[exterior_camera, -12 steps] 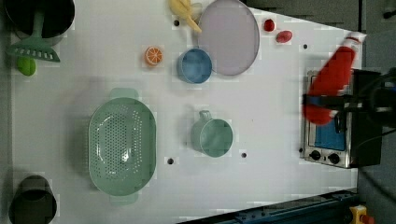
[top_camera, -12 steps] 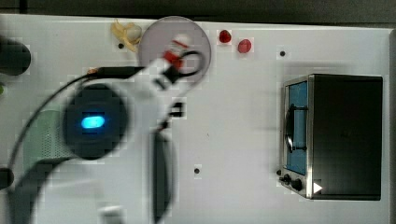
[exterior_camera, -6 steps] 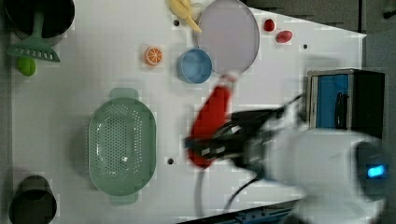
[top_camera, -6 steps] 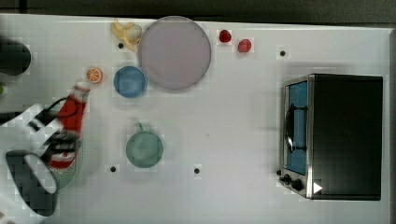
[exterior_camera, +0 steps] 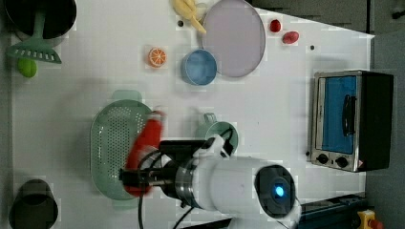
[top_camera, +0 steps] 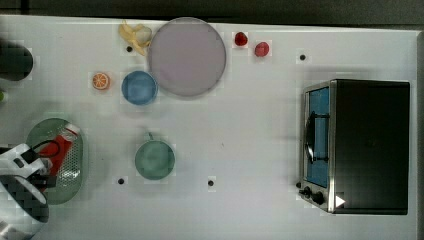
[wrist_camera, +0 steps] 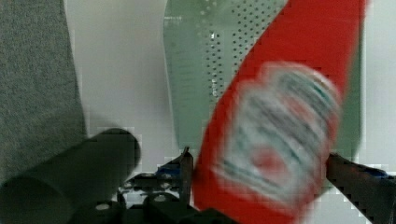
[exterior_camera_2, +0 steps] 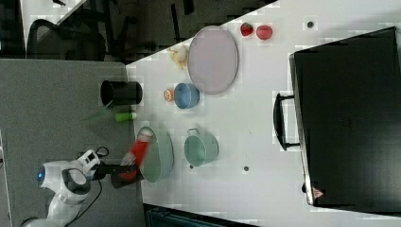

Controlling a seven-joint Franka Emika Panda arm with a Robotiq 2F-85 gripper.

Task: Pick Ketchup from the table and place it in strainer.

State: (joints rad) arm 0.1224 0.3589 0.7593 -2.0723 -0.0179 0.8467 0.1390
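Top view: we find the Ketchup (top_camera: pixel 59 150), a red squeeze bottle with a white cap, aslant over the strainer (top_camera: pixel 45 130), a pale mint-green perforated oval. The strainer sits by the tabletop's (top_camera: pixel 250 130) edge on the top view's left, toward the lower corner. The gripper (top_camera: pixel 42 172) is at the bottle's base end. A silver toaster oven (top_camera: pixel 355 145) stands by the opposite edge. A grey plate (top_camera: pixel 187 56), a blue bowl (top_camera: pixel 139 87) and a green mug (top_camera: pixel 155 160) stand between.

Left view: the bottle tilts over the strainer's side nearest the mug, cap away from the arm.

Right view: the bottle leans over the strainer at the tabletop's edge on the right view's left. Beyond that edge lies grey floor (exterior_camera_2: pixel 56 123).

Wrist view: the bottle bears a white label with red print. It is blurred, while the fingers (wrist_camera: pixel 187 170) are sharp. They stand spread, one on each side of the bottle's lower body, over the strainer's holes. The tabletop is plain white.
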